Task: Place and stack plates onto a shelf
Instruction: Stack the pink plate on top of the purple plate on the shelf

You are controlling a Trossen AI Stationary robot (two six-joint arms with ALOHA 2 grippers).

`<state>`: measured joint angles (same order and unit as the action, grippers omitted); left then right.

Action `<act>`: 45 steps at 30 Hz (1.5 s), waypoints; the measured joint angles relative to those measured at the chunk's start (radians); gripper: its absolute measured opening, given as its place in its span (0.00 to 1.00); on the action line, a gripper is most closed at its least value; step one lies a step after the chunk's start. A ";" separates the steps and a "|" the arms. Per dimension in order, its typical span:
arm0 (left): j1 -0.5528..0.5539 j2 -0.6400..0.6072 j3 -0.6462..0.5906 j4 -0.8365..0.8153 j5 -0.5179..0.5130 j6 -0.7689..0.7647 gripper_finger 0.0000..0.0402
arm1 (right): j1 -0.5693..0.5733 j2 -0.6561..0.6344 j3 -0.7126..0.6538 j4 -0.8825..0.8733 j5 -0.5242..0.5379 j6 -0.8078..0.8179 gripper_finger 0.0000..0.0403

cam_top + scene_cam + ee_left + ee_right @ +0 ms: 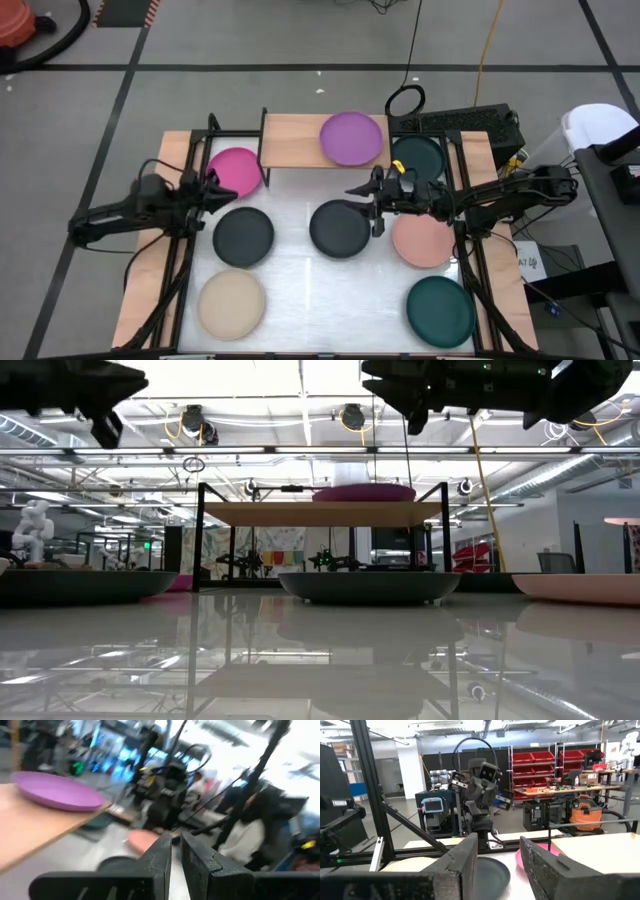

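The shelf [300,142] stands at the table's far edge, and the purple plate [351,138] lies flat on its right half; the low view also shows the purple plate [365,492] on the shelf [300,513]. The other plates lie flat on the table: hot pink [240,170], two charcoal [243,237] [340,230], beige [231,303], salmon [424,242], two teal [418,158] [440,311]. My left gripper [220,190] hovers beside the hot pink plate, its fingers [162,857] almost together. My right gripper [362,200] hovers open above the middle charcoal plate [492,875].
Black frame posts [185,190] [462,200] run along the table's left and right sides. The shelf's thin black legs [199,540] stand at the far edge. Bare white tabletop [330,300] lies between the beige and the near teal plate.
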<state>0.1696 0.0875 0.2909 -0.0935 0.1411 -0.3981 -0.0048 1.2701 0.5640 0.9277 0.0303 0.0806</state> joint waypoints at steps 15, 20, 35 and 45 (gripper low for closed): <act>0.000 0.511 0.481 -0.503 -0.310 0.161 0.11 | 0.000 0.000 0.001 0.033 0.002 -0.016 0.32; 0.000 0.588 0.462 -0.506 -0.311 0.168 0.11 | 0.000 0.000 0.001 0.018 0.000 -0.015 0.32; 0.036 0.752 0.498 -0.760 -0.463 0.082 0.11 | 0.000 0.000 0.001 0.002 0.043 -0.014 0.32; 0.113 0.869 0.583 -0.919 -0.546 0.116 0.11 | 0.000 0.000 0.001 0.002 0.077 -0.014 0.32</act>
<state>0.2829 0.9565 0.8742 -1.0130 -0.4049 -0.2825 -0.0051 1.2701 0.5648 0.9300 0.1078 0.0662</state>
